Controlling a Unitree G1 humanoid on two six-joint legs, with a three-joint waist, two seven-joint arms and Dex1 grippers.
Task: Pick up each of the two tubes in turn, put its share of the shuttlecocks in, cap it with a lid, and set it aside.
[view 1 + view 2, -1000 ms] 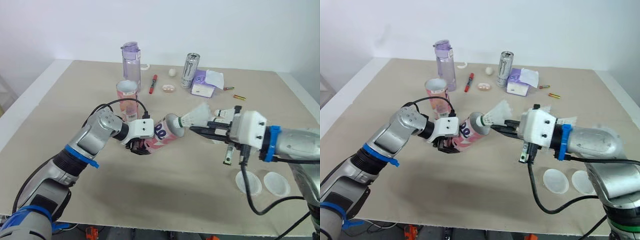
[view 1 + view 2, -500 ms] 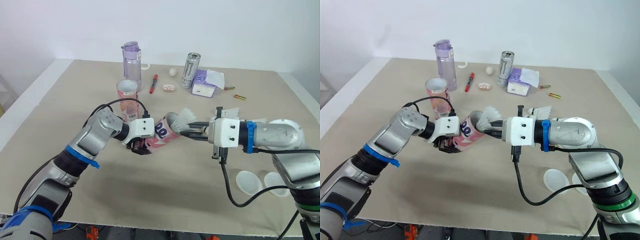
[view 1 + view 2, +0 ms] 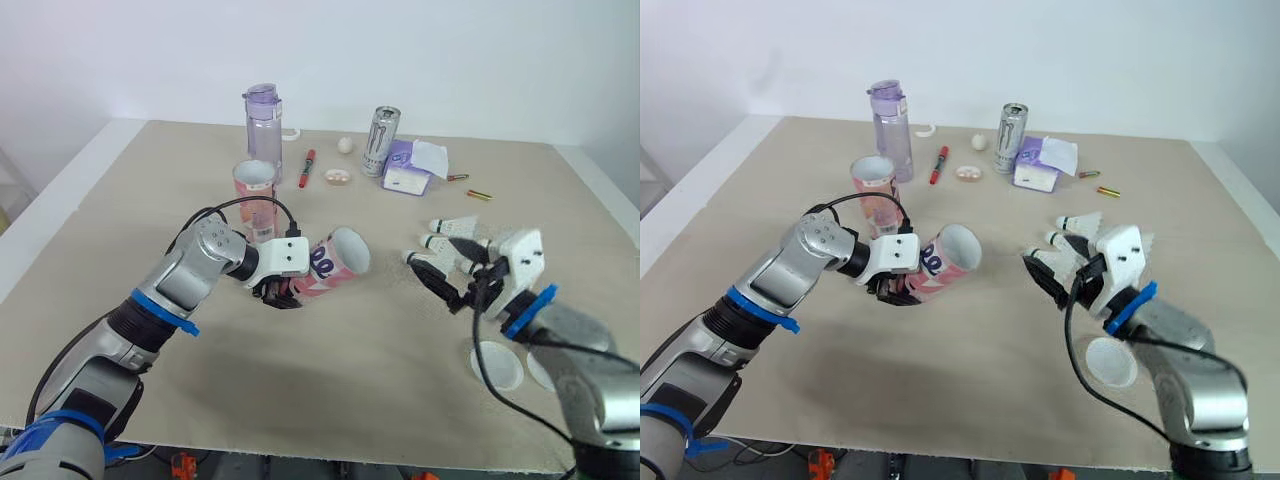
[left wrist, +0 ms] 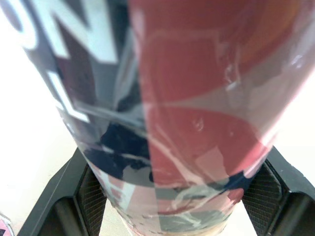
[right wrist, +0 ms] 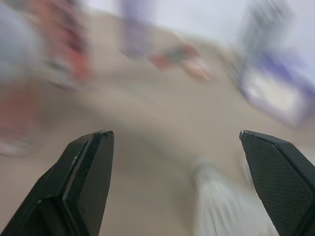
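My left gripper (image 3: pixel 277 292) is shut on a pink printed tube (image 3: pixel 325 265), held tilted above the table with its open mouth (image 3: pixel 347 250) turned to the right. In the left wrist view the tube (image 4: pixel 187 98) sits between both fingers (image 4: pixel 74 201). A second pink tube (image 3: pixel 255 198) stands upright behind it. My right gripper (image 3: pixel 447 272) hangs open and empty to the right of the tube's mouth, well apart from it. Several white shuttlecocks (image 3: pixel 447 232) lie on the table just behind that gripper. Two clear round lids (image 3: pixel 497 366) lie at the front right.
At the back of the table stand a purple bottle (image 3: pixel 262 120) and a silver can (image 3: pixel 380 140), with a purple-and-white box (image 3: pixel 410 168), a red pen (image 3: pixel 306 168), a small white ball (image 3: pixel 345 144) and small batteries (image 3: pixel 480 195) around them.
My right gripper carried a shuttlecock into the tube's mouth, opened, and drew back to the right, empty. The shuttlecock no longer shows at the mouth. The left arm has stayed put.
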